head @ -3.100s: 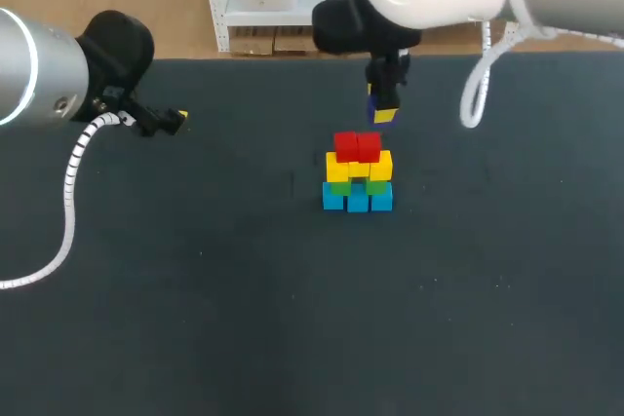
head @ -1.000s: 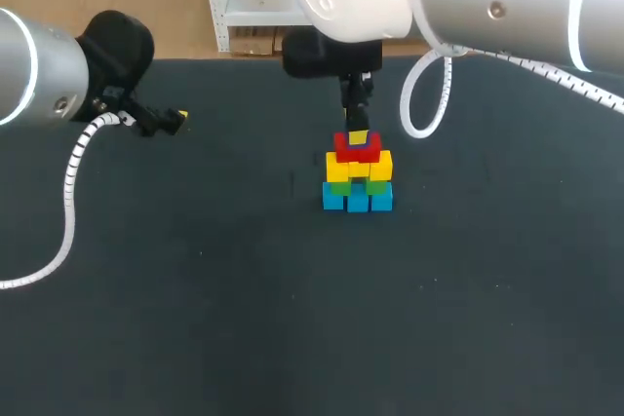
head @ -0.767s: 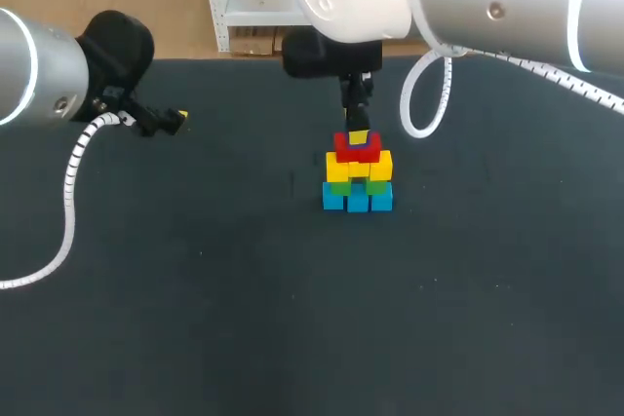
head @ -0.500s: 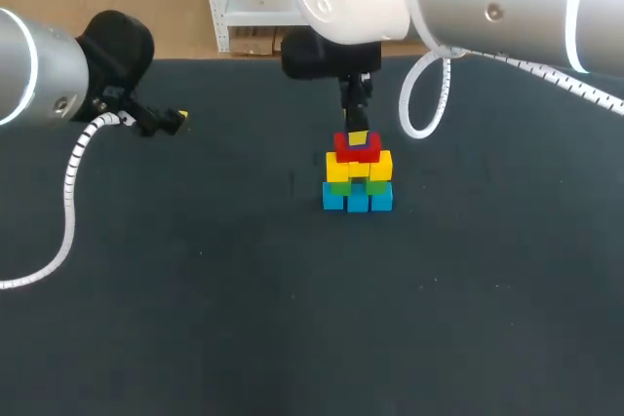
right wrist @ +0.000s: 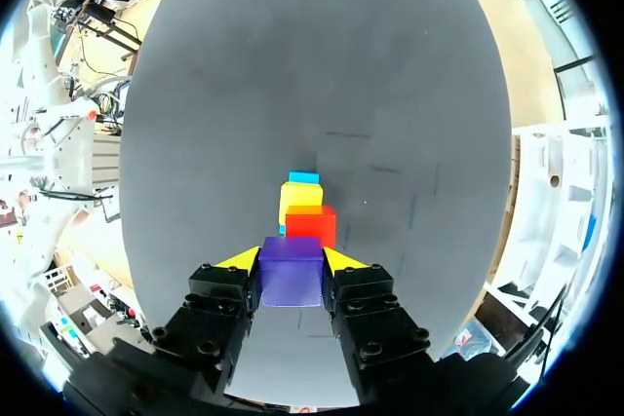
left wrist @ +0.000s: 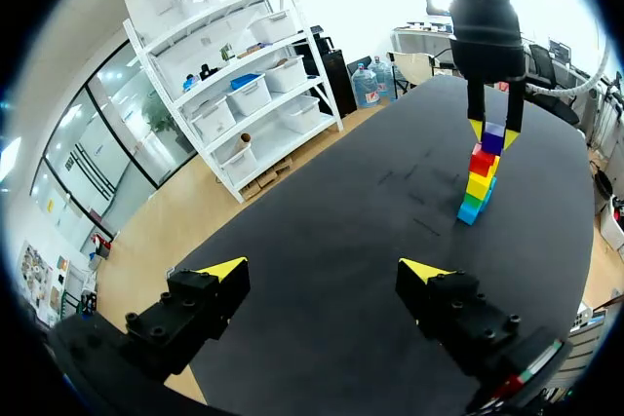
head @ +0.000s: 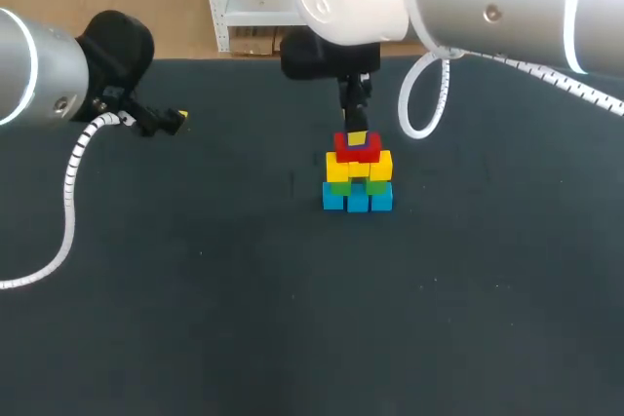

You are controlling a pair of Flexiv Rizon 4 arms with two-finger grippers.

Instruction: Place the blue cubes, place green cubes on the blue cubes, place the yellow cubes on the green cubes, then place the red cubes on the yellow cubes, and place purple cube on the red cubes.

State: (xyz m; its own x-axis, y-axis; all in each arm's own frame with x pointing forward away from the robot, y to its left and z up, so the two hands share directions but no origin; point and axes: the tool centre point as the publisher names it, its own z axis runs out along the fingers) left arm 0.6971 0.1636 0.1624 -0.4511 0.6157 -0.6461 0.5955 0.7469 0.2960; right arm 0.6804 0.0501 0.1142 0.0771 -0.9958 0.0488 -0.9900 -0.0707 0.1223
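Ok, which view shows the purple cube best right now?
Right wrist view: the purple cube sits large, held in the right claw. Left wrist view shows it tiny over the stack; head view shows barely a sliver.

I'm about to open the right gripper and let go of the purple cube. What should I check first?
1. Right gripper shut on the purple cube, one finger on each side: ok.
2. Purple cube directly above the red cubes, as the left wrist view shows: ok.
3. Purple cube resting flat on the red cubes, no gap: cannot tell; the contact is not visible.
4. Layers below in order and upright: blue cubes, green cubes, yellow cubes, then red: ok.
5. Left gripper open, empty and well away from the cubes: ok.
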